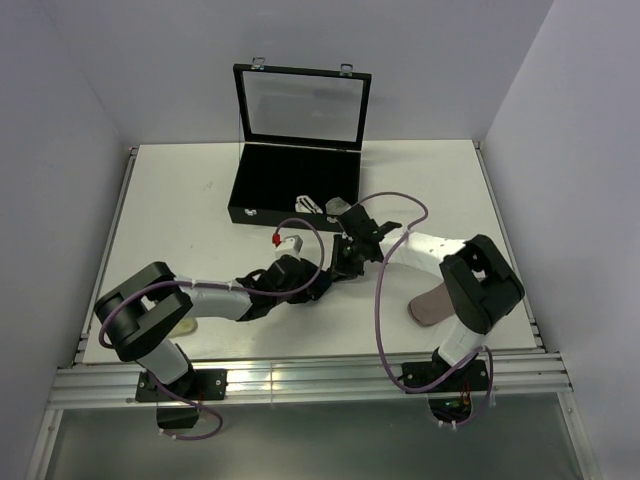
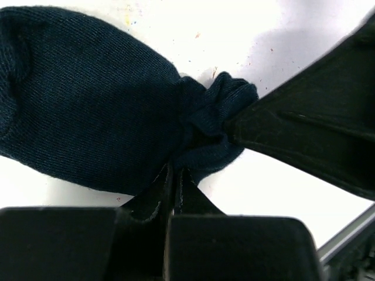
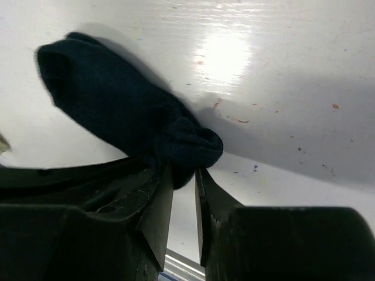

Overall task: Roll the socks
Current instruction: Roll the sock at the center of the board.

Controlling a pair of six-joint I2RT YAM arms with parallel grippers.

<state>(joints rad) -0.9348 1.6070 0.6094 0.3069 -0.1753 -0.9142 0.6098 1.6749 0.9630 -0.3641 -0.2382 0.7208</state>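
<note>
Navy sock (image 2: 88, 99) pinched in left jaws, right jaws touching.

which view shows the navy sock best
Left wrist. The navy sock fills that view: body on the left, bunched end in the middle, knit texture clear. The right wrist view shows it smaller, darker and slightly blurred. The top external view almost hides it beneath the left gripper and right gripper.

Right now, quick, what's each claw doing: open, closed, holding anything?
Left claw: closed, pinching the navy sock at its bunched part.
Right claw: slightly open, tips at the sock's bunched end, not clearly gripping it.
</note>
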